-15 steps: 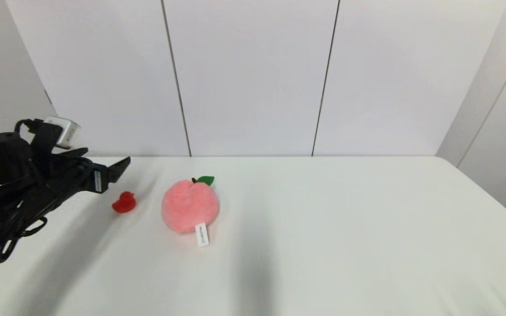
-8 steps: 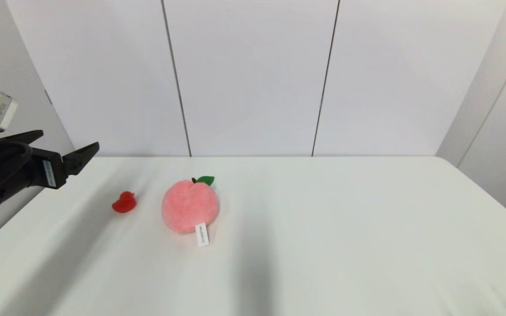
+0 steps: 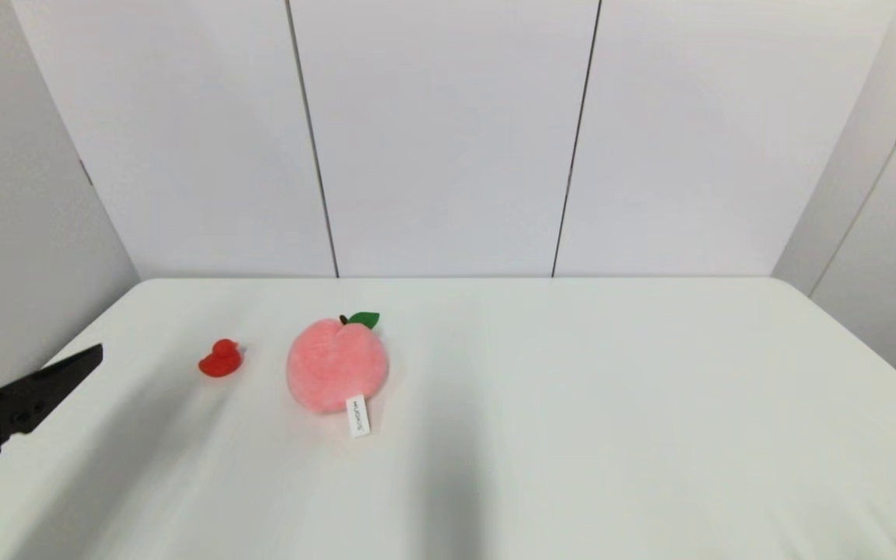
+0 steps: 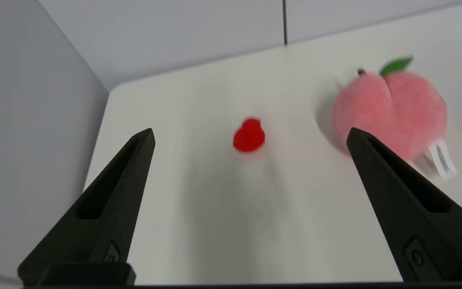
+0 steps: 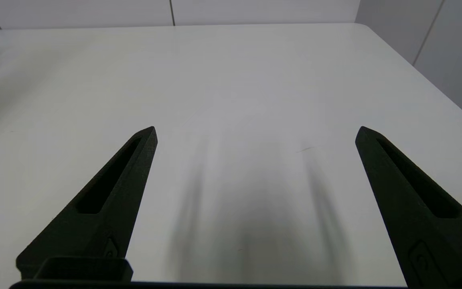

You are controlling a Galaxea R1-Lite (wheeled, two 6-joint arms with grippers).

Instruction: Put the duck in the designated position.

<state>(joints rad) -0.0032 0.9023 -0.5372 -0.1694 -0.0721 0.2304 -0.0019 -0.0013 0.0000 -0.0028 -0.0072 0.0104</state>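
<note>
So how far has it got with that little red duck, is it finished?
It looks close to finished. The duck sits free on the table, just left of the plush peach and apart from it. The left gripper is open and empty, pulled back to the table's left edge. The right gripper is open over bare table. Nothing marks a target spot, so the placement cannot be confirmed.

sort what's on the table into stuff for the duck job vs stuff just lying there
For the job: the duck; the left gripper, open, empty, at the table's left edge.
Just lying about: the plush peach, beside the duck; the right gripper, open over bare table.
</note>
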